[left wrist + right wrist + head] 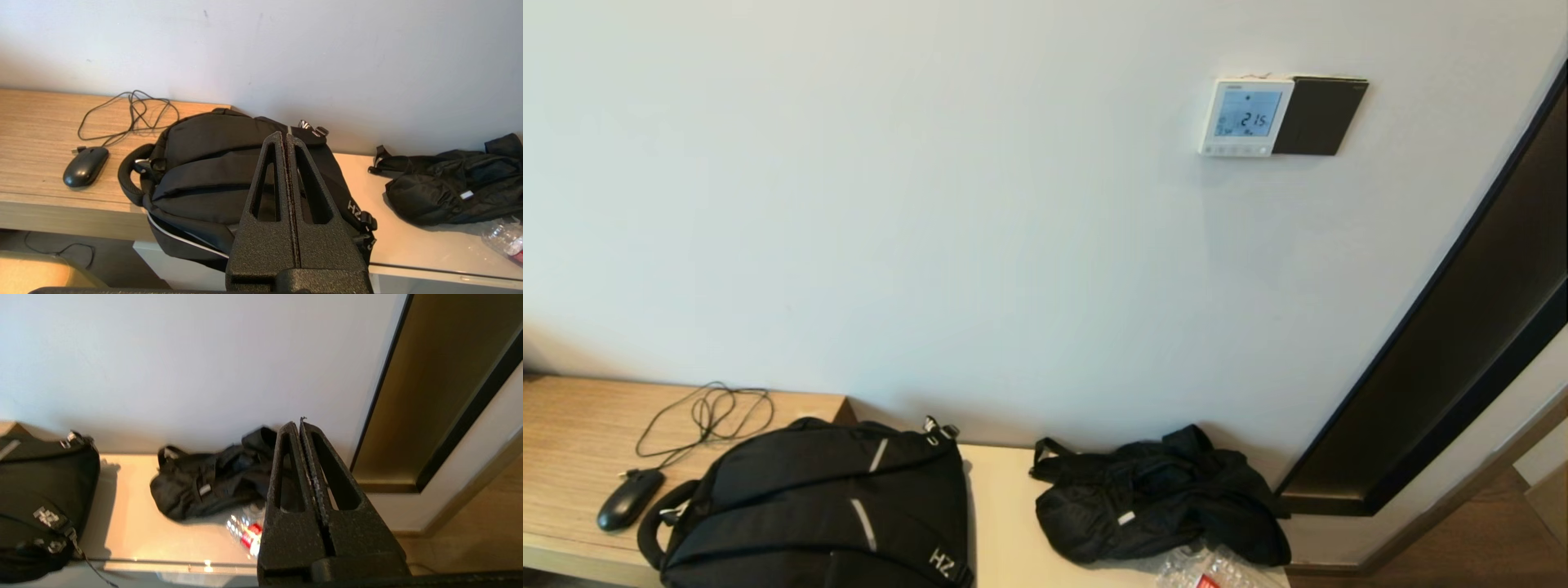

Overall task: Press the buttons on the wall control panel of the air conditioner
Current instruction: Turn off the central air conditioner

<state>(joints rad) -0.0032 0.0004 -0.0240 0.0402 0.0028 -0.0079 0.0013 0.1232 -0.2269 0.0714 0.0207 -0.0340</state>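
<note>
High on the far wall, right of centre: the air conditioner's wall control panel [1245, 117], small, white, square, lit blue screen reading digits, butting against a black plate [1320, 115] on its right. Along its lower edge, the buttons [1235, 150], tiny and pale. Probably rigid plastic fixed flat to the wall, so nothing to grasp; likely wanting a light, square push from one fingertip, the screen best avoided. Well below and nearer, over a low shelf [412, 245]: left gripper [285, 136] pointing across a black backpack [212, 163], fingers pressed together, gripping nothing. Right gripper [299, 424] pointing toward a crumpled black bag [204, 486] beside a dark door frame [449, 396], fingers likewise pressed together, gripping nothing. Neither arm showing in the head view; panel well apart, above both
</note>
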